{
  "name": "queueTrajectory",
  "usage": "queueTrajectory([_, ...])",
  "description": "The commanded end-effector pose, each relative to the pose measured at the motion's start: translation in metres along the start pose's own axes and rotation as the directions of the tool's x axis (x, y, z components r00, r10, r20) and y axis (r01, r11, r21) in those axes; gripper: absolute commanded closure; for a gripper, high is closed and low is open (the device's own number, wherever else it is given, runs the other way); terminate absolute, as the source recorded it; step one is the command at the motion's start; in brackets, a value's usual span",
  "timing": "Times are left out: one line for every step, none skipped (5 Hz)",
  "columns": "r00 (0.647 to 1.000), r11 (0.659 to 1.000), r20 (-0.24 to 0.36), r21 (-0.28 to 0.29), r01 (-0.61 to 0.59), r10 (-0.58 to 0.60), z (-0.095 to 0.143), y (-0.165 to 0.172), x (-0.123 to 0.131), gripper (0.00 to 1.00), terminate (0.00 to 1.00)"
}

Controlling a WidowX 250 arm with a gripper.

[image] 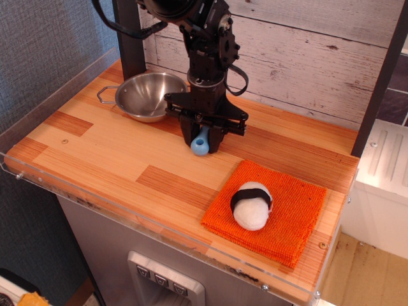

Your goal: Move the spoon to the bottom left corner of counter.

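Two black fingers (189, 137) pinch the spoon (201, 145) on the counter (115, 159); no writing is legible.

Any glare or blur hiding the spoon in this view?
In observation.image the frame is sharp and evenly lit; the steel bowl shows soft reflections only. The spoon is partly hidden by the gripper, not by glare: only its blue handle end shows.

The spoon (200, 146) shows only its blue handle end; its round part is hidden behind the end effector (201, 141). The arm's upper part is cut off by the frame edge.
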State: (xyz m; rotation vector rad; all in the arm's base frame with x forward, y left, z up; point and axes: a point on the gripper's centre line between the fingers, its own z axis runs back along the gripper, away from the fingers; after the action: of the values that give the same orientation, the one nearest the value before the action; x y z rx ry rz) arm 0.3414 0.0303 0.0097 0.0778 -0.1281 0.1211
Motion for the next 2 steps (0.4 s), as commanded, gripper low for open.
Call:
queueTrajectory([0.988, 0.985, 0.135, -0.145, 0.097, -0.078, 0.098, 0.020, 0.006, 1.00, 0.00])
queueTrajectory([0.990, 0.991, 0.111, -0.095, 0.094, -0.083, 0.125, 0.059, -0.022, 1.00, 0.00])
